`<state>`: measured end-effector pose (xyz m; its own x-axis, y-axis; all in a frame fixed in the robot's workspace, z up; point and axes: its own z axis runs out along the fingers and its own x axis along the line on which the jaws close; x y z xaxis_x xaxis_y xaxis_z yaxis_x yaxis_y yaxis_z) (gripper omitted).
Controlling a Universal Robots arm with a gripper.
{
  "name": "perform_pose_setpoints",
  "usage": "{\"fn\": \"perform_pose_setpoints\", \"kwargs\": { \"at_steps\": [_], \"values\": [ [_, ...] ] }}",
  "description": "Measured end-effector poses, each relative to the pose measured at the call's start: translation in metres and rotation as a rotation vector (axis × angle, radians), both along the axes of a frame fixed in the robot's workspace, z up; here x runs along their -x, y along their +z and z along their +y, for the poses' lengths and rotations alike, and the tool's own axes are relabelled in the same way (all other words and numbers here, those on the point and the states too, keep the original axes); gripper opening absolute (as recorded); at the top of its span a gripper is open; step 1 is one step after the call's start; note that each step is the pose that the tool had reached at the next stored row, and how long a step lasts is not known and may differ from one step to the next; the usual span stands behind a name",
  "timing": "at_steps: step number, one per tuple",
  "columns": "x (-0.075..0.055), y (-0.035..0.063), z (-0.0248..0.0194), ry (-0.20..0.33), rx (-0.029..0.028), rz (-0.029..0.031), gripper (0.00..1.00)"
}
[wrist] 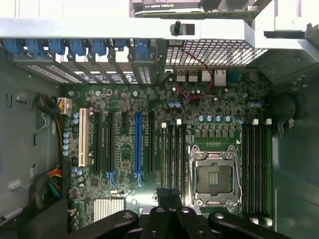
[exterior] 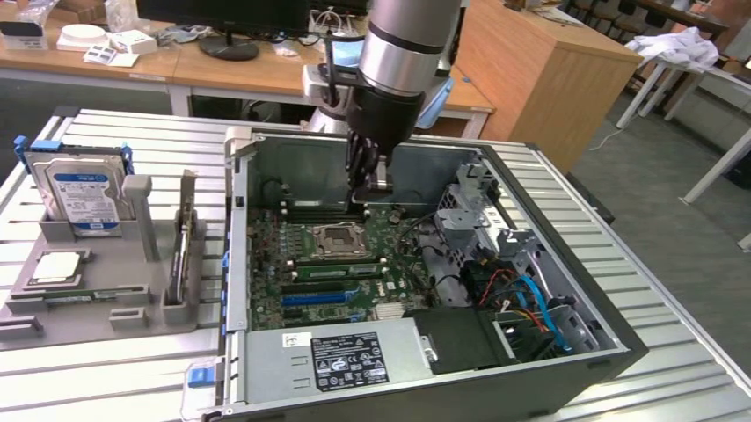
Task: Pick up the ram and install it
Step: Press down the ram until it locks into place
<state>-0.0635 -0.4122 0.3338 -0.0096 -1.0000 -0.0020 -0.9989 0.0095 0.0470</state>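
My gripper (exterior: 373, 192) hangs inside the open computer case (exterior: 610, 347), above the motherboard (exterior: 352, 255) and close to the CPU socket (exterior: 339, 238). Its dark fingers (wrist: 167, 195) are shut, and I see nothing between them. A slim green stick that I take for the ram (exterior: 334, 270) lies in a memory slot just on the near side of the socket. In the wrist view the fingertips hover over the memory slots (wrist: 172, 154) between the socket (wrist: 215, 177) and the blue expansion slot (wrist: 138, 144). I cannot tell there whether a stick sits in them.
A grey fixture tray (exterior: 70, 308) stands at the exterior view's left with a hard drive (exterior: 83, 198), a square chip (exterior: 56, 268) and a thin upright plate (exterior: 183, 237). The power supply (exterior: 340, 356) fills the case's near end. Cables and drive cages (exterior: 516, 281) crowd its right side.
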Motion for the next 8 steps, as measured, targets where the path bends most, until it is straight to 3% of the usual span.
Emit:
{"fn": "perform_pose_setpoints", "kwargs": {
  "at_steps": [8],
  "values": [
    [-0.0105, 0.0, 0.0, 0.0, 0.0, 0.0, 0.11]
  ]
}}
